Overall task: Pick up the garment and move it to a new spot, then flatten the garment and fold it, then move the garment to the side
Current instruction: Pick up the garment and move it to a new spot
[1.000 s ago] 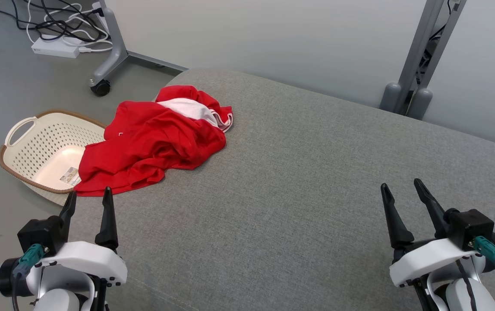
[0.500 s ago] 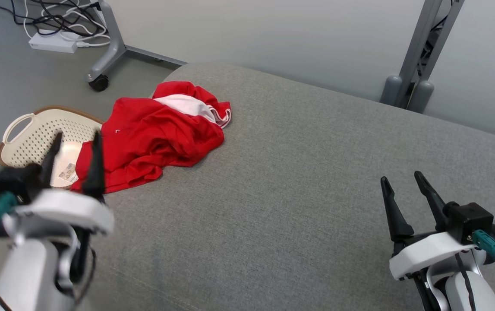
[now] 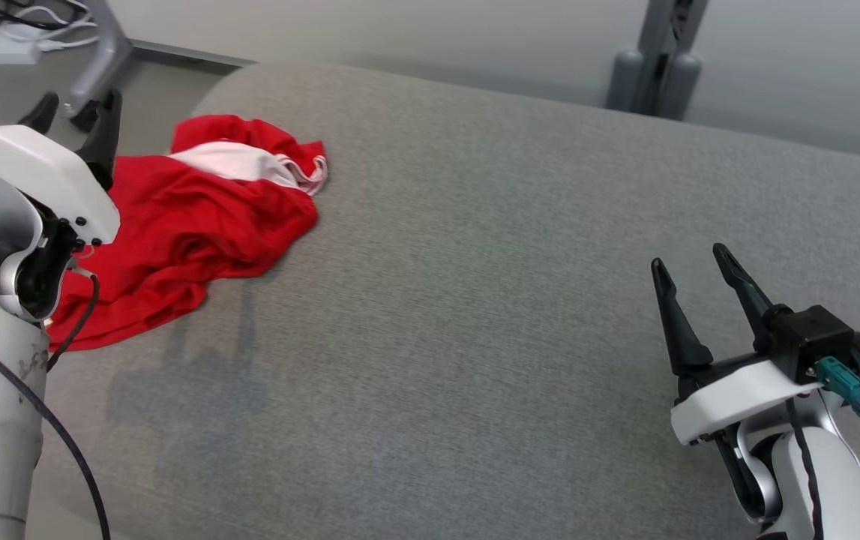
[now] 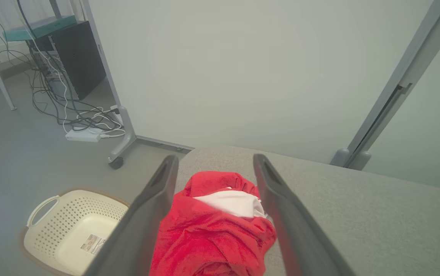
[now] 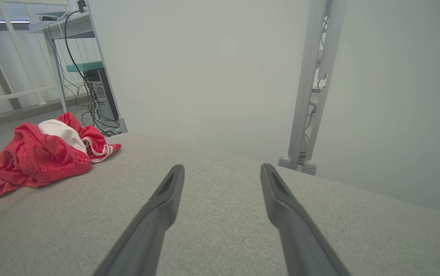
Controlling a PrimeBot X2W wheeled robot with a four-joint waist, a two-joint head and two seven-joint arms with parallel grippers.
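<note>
Both spread wide, holding nothing | left gripper [image 3: 77,112] near red garment [image 3: 190,217] | right gripper [image 3: 688,256] above grey cushion [image 3: 474,300]

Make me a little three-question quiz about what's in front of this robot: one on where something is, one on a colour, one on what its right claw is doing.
1. Where does the garment lie?
A. On the floor
B. Hanging from a rack
C. On the grey padded surface, at its left end

2. What colour is the garment mostly?
A. Blue
B. Red, with a white part
C. Black

3. How is the right gripper?
A. Open and empty
B. Shut on the garment
C. Shut on nothing

Answers:
1 C: the head view shows it crumpled on the surface's left end.
2 B: red cloth with a white patch shows in the head view and both wrist views.
3 A: its two fingers stand apart, with nothing between them and the garment far off to the left.
</note>
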